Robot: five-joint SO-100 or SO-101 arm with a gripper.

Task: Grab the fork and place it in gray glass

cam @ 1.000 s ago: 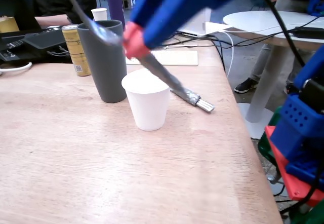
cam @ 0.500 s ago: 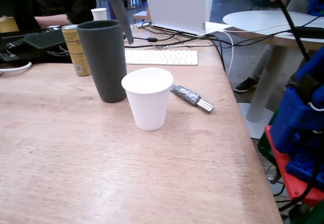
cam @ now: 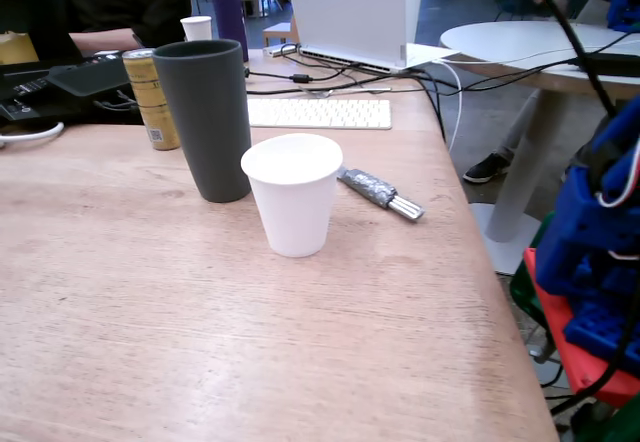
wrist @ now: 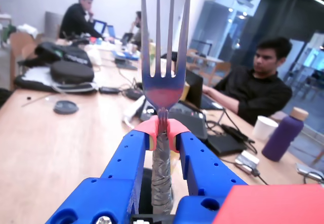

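Observation:
In the wrist view the fork (wrist: 163,57) stands upright with its tines up, its gray-taped handle running down between the blue fingers. My gripper (wrist: 162,133) is shut on the fork, the red pads pinching it just below the head. The gray glass (cam: 206,117) stands on the wooden table in the fixed view, at the back left. Neither the gripper's fingers nor the fork show in the fixed view; only blue arm parts (cam: 600,252) sit at the right edge.
A white paper cup (cam: 293,194) stands in front of the gray glass, to its right. Behind the cup lies a gray-taped utensil with a metal stub (cam: 381,192). A gold can (cam: 150,97), a keyboard (cam: 318,113) and cables sit at the back.
The arm, which reached over the gray glass with the fork a second ago, has lifted up and out of the fixed view. The cups and the taped utensil have not moved.

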